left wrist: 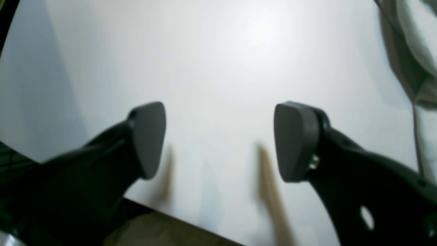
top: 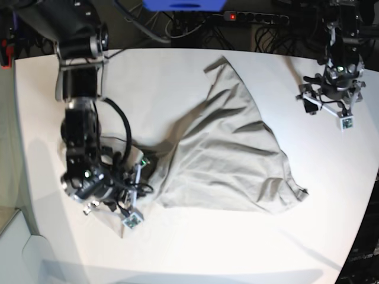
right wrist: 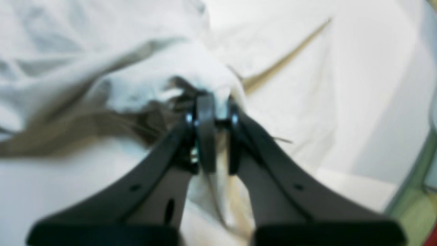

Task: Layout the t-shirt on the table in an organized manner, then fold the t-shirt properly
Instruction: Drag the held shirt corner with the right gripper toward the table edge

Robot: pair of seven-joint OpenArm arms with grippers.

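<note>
The beige-grey t-shirt (top: 231, 157) lies crumpled and roughly triangular across the middle of the white table (top: 177, 254), one corner pulled toward the left. My right gripper (top: 142, 177) is at that corner. In the right wrist view the right gripper (right wrist: 218, 116) is shut on a bunched fold of the t-shirt (right wrist: 164, 68), with cloth squeezed between its pads. My left gripper (top: 325, 112) hovers over bare table at the far right, apart from the shirt. In the left wrist view the left gripper (left wrist: 218, 136) stands wide open and empty over the table (left wrist: 218, 51), with the t-shirt's edge (left wrist: 409, 44) at upper right.
A power strip (top: 254, 18) and cables run behind the table's far edge. The table's edge (left wrist: 191, 222) passes just below the left gripper's fingers. On the right of the base view the tabletop curves away (top: 364, 207).
</note>
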